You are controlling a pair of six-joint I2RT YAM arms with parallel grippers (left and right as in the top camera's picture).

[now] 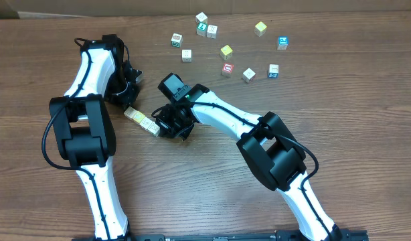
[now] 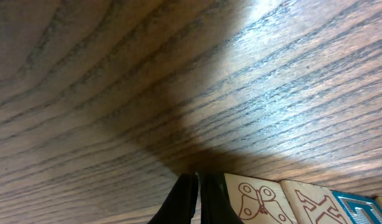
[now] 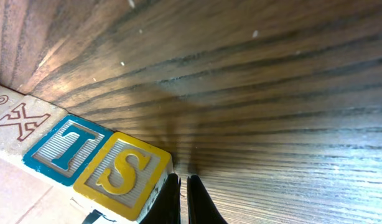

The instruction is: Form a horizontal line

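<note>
Row of four letter cubes (image 1: 142, 121) lies left of the table's (image 1: 366, 134) centre. Its long axis slants from far-left to near-right, with the S cube (image 3: 122, 174) at the right end. Left jaws and right jaws, shut tight and empty, bracket its ends. The wood looks light, rigid and free-sliding, best pinched across opposite flat faces.
</note>
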